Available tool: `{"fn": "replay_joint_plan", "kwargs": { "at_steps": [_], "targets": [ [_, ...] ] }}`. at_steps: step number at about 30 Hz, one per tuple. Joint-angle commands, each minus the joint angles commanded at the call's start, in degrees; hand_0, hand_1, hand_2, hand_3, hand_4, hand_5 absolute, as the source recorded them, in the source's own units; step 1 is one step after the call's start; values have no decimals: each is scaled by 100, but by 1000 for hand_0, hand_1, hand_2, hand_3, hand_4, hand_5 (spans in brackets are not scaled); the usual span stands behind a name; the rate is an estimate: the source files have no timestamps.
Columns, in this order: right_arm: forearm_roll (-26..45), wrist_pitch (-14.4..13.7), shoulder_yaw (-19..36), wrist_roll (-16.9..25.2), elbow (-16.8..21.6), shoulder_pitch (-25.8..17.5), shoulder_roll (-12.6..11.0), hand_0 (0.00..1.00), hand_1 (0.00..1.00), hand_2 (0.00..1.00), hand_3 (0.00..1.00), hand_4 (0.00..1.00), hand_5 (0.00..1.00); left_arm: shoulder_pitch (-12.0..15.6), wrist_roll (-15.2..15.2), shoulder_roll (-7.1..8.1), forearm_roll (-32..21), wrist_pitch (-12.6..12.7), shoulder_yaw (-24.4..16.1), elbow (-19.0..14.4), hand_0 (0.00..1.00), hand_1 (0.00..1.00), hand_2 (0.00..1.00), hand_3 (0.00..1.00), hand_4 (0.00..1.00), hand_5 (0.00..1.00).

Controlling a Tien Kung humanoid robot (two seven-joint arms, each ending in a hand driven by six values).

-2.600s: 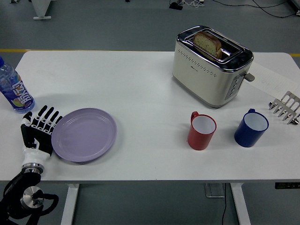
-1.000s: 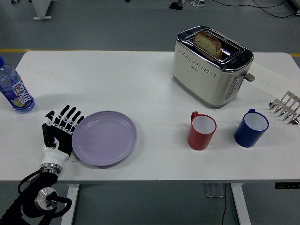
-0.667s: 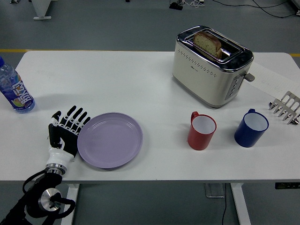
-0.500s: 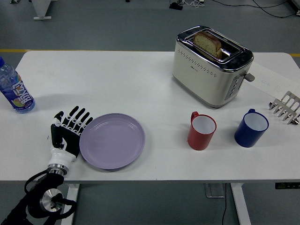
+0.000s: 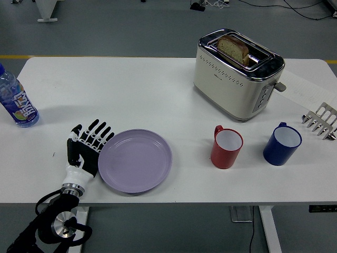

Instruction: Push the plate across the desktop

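Left hand is seen broad side on at the near-left part of the white table; its palm side is hidden, and the forearm is cut off at the lower-left corner. Fingers are held straight and side by side, slightly fanned, clamped on nothing. Contact between them and the plate rim cannot be made out with certainty; they appear laid right against it. Right arm is not seen.

Purple plate is found immediately right of the fingers, flat on the table, face up. Being round, it shows no long axis or heading.

Red mug is placed well right of the fingers beyond the plate, blue mug farther right. Toaster with a bread slice in its slot is set far right and away. Bottle, partly cut off at the frame edge, stands to the far left of the fingers.
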Motion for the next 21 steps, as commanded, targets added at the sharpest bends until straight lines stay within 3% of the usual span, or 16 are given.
{"fn": "replay_joint_plan", "kwargs": {
  "at_steps": [21],
  "targets": [
    [-50,-14,33,-4,-3,33,-19,550,461,577,580,310,447,-130,-17,0,-175,-11,453,-14,736,734,691,647,501,998]
  ]
}}
